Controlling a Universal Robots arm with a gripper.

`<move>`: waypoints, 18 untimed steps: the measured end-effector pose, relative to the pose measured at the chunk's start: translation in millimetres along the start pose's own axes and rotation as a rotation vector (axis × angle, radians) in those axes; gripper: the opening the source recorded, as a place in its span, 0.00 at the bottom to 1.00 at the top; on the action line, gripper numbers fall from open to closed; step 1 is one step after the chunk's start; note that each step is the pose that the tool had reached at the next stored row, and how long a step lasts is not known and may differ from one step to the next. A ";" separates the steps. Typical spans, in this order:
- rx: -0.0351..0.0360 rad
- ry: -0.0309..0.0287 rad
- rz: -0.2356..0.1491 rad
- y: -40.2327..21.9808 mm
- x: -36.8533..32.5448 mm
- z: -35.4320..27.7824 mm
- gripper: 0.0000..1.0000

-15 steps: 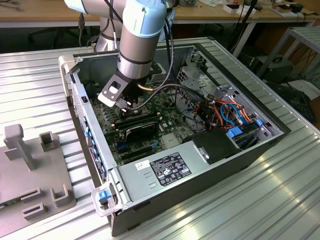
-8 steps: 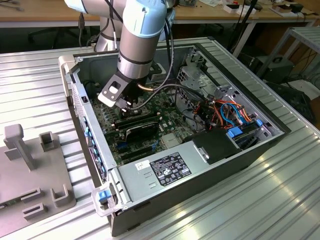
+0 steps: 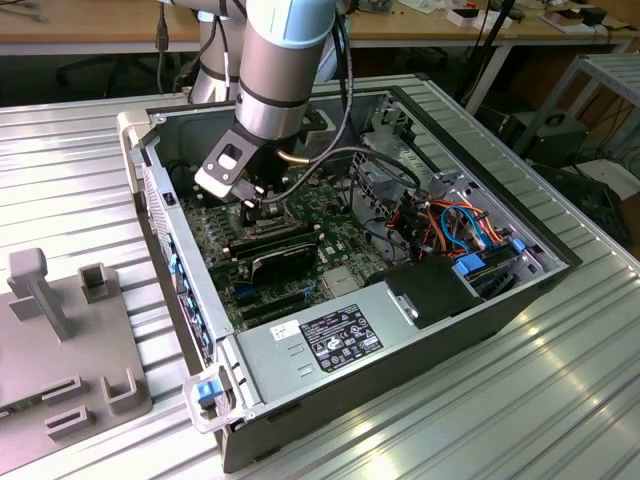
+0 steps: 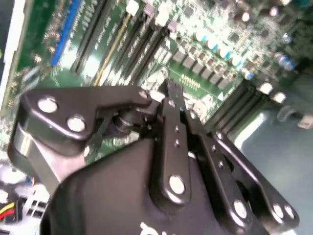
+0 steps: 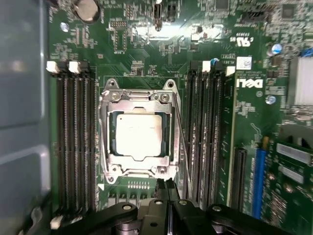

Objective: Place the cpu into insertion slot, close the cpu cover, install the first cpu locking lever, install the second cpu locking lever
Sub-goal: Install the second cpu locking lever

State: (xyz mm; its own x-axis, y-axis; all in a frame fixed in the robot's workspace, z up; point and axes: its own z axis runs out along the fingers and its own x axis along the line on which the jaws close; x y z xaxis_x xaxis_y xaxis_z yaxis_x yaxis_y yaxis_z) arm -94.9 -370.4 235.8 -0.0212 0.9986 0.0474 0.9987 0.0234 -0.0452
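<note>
— While the gripper [image 5: 166, 188] hangs just above the board, how do its fingers [image 4: 172, 105] stand?

— Pressed together, tips meeting, with nothing between them. In the first wrist view the tips sit just beside the near edge of the insertion slot [image 5: 139, 134], apart from it.

— And the cpu?

— The cpu [image 5: 138, 133] lies flat in the insertion slot, its dull silvery-tan face showing through the window of the cpu cover [image 5: 110, 105]. That thin metal frame is down over the chip, lying square around it.

— Any lever visible?

— A thin wire locking lever [image 5: 182, 142] runs along one side of the socket, slanting slightly away from the frame. Whether it is latched I cannot tell.

— What surrounds the socket?

— Long black memory slots [image 5: 76, 139] with white clips flank it on both sides over the green motherboard [image 5: 244, 142], and a blue expansion slot [image 5: 258, 178] lies beyond one bank. A round silver coin battery [image 5: 87, 8] sits at the far edge.

— And from outside?

— In the exterior view the arm [image 3: 285, 70] reaches down into the open computer case [image 3: 520, 300], its gripper [image 3: 256, 205] low over the board. A grey power supply [image 3: 330, 340] lies at the near side, coloured cables [image 3: 460, 225] toward the exterior view's right. The case rests on a ribbed metal worktop [image 3: 60, 160], with a grey fixture [image 3: 60, 330] at the exterior view's left.
</note>
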 end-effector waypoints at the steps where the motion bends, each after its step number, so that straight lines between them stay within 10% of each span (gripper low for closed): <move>1: 0.0001 -0.0006 0.000 -0.2 0.6 -5.8 0.11; 5: 0.0013 -0.0040 0.000 0.6 1.3 -17.2 0.11; 12: 0.0163 -0.0043 0.001 32.5 0.5 -17.7 0.11; 18: 0.0299 -0.0040 0.002 36.2 -8.2 -17.5 0.11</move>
State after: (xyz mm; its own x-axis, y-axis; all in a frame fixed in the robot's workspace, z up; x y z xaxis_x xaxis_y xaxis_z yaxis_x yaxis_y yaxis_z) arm -57.8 -378.6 251.2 -0.0199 0.9989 0.0433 0.9969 0.0231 -0.0751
